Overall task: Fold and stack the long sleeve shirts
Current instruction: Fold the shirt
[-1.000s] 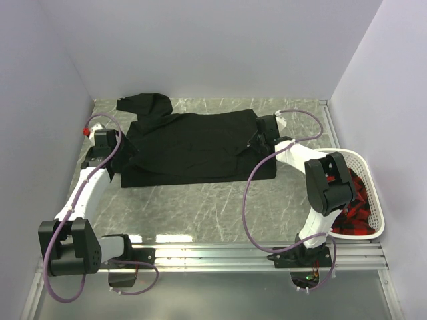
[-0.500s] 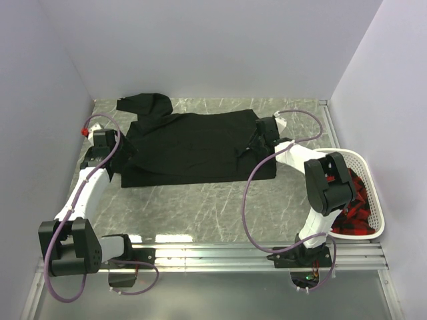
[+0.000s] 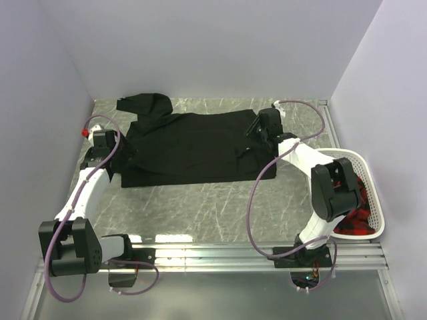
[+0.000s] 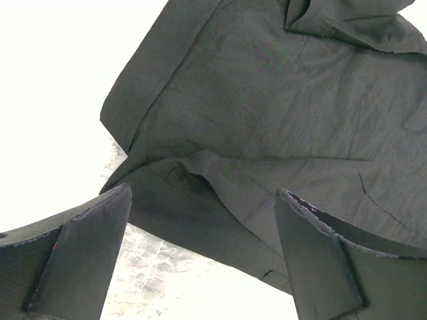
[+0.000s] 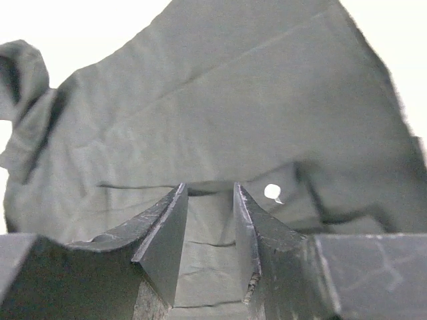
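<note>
Left hand (image 4: 201,190) spread wide, right hand (image 5: 209,188) narrower.

White basket (image 3: 375,197), R of marble tbl (image 3: 200,200)

top — high, looking down | wrists — close, probably sharing black shirt (image 3: 193,143)

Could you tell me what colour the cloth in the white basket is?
The cloth is red and black; top external view shows it best.
</note>
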`<state>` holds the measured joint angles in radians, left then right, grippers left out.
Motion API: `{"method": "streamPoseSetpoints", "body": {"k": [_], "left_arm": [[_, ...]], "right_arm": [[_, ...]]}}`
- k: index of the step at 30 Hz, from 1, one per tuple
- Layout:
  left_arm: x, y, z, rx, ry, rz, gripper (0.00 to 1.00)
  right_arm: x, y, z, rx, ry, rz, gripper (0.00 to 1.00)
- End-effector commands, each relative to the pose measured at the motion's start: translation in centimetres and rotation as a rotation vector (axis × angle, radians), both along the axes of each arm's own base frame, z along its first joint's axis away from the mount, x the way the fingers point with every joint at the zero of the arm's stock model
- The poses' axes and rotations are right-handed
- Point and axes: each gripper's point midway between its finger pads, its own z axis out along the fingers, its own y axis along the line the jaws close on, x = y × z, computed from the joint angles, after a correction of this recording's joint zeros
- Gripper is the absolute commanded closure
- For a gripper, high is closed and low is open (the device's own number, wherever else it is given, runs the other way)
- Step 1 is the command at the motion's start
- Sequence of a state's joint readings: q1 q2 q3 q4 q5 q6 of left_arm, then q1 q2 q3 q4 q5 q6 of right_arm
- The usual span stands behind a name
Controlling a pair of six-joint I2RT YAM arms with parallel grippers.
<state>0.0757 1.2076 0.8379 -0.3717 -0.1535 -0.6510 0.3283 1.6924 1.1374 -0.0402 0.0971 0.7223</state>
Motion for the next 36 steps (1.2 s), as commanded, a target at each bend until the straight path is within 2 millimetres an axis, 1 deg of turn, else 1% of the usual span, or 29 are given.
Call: {"method": "streamPoseSetpoints", "body": {"k": [1, 2, 4, 5, 7, 8, 9, 10, 11, 13, 14, 16, 17, 19, 20, 23, 27, 28, 29, 31, 32, 33, 34, 35, 36], "left_arm": [[0.2, 0.0, 1.1, -0.009, -0.047, 0.004, 0.06], [0.2, 0.0, 1.1, -0.009, -0.046, 0.006, 0.06], [0.1, 0.1, 1.0, -0.007, -0.044, 0.009, 0.06], [0.2, 0.1, 1.1, -0.006, -0.047, 0.010, 0.06], [0.2, 0.1, 1.1, -0.007, -0.047, 0.009, 0.05], [0.1, 0.1, 1.1, -0.007, -0.046, 0.010, 0.05], [0.2, 0.1, 1.2, -0.008, -0.047, 0.009, 0.05], [0.2, 0.1, 1.1, -0.010, -0.046, 0.009, 0.05], [0.2, 0.1, 1.1, -0.010, -0.045, 0.009, 0.05], [0.2, 0.1, 1.1, -0.011, -0.046, 0.009, 0.05], [0.2, 0.1, 1.1, -0.011, -0.046, 0.011, 0.05], [0.1, 0.2, 1.0, -0.010, -0.044, 0.016, 0.05], [0.1, 0.2, 1.0, -0.010, -0.044, 0.016, 0.05], [0.1, 0.3, 0.9, -0.014, -0.043, 0.022, 0.05], [0.1, 0.3, 0.9, -0.017, -0.042, 0.022, 0.05], [0.1, 0.4, 0.7, -0.018, -0.041, 0.025, 0.05], [0.0, 0.5, 0.6, -0.021, -0.042, 0.034, 0.06], [0.1, 0.5, 0.7, -0.023, -0.045, 0.034, 0.06], [0.1, 0.6, 0.7, -0.023, -0.044, 0.037, 0.06], [0.1, 0.5, 0.6, -0.027, -0.044, 0.042, 0.06], [0.2, 0.5, 0.7, -0.035, -0.047, 0.042, 0.07], [0.3, 0.3, 0.9, -0.046, -0.053, 0.042, 0.08], [0.5, -0.1, 1.1, -0.058, -0.058, 0.032, 0.09], [0.7, -0.8, 1.2, -0.087, -0.061, 0.007, 0.11], [1.1, -1.1, 1.8, -0.102, -0.077, 0.003, 0.12]], "right_arm": [[1.7, 2.1, 0.9, 0.127, -0.043, -0.012, 0.59], [1.5, 2.2, -0.6, 0.138, -0.013, -0.012, 0.59], [1.7, 2.7, -1.5, 0.175, 0.002, -0.021, 0.59], [1.2, 2.8, -3.0, 0.177, 0.035, -0.020, 0.59], [0.9, 2.8, -4.2, 0.195, 0.048, -0.030, 0.59], [0.1, 2.5, -5.6, 0.192, 0.073, -0.038, 0.59], [0.0, 2.4, -6.1, 0.203, 0.077, -0.045, 0.59], [-0.2, 2.0, -6.7, 0.206, 0.085, -0.055, 0.59], [-1.0, 1.6, -8.2, 0.199, 0.115, -0.063, 0.60], [-1.4, 0.9, -9.2, 0.205, 0.130, -0.084, 0.60], [-2.2, 0.4, -10.2, 0.201, 0.150, -0.093, 0.60], [-2.4, -0.5, -10.6, 0.206, 0.144, -0.114, 0.61], [-3.1, -0.5, -11.2, 0.215, 0.161, -0.103, 0.62], [-3.2, -1.0, -11.3, 0.212, 0.152, -0.104, 0.62], [-3.5, -1.4, -11.7, 0.207, 0.161, -0.111, 0.62], [-3.9, -2.3, -12.1, 0.211, 0.169, -0.125, 0.64], [-4.1, -2.9, -11.6, 0.203, 0.157, -0.124, 0.64], [-4.1, -2.7, -11.3, 0.201, 0.154, -0.112, 0.64], [-3.6, -2.7, -10.2, 0.186, 0.128, -0.091, 0.64], [-3.8, -2.7, -9.4, 0.166, 0.127, -0.074, 0.64], [-3.3, -2.7, -8.1, 0.158, 0.102, -0.069, 0.64], [-3.7, -3.2, -8.2, 0.114, 0.119, -0.060, 0.64], [-3.6, -3.3, -7.8, 0.098, 0.111, -0.047, 0.64], [-3.4, -3.3, -6.5, 0.087, 0.083, -0.033, 0.63], [-3.7, -3.1, -6.2, 0.070, 0.080, -0.001, 0.63]]}}
